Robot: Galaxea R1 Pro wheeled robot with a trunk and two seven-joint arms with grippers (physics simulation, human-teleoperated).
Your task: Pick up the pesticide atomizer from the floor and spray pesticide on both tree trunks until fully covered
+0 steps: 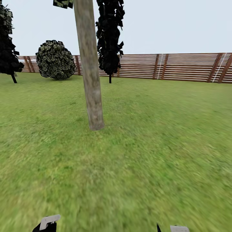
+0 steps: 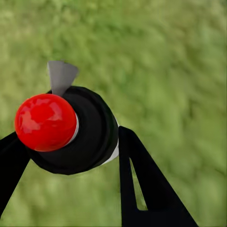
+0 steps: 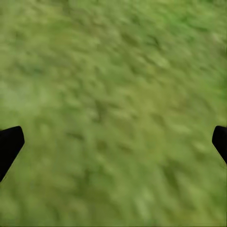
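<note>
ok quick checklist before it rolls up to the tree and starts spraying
1. Atomizer held: ok. The left gripper is shut on the black atomizer with the red round cap.
2. Target ahead: ok. The thick grey-brown tree trunk stands upright on the green grass lawn.
3. Path to the trunk: ok, bare grass.
4. Pesticide on the bark: not ok, no white specks.
5. Right gripper: ok, open over grass.
6. Nozzle aim: cannot tell.
</note>
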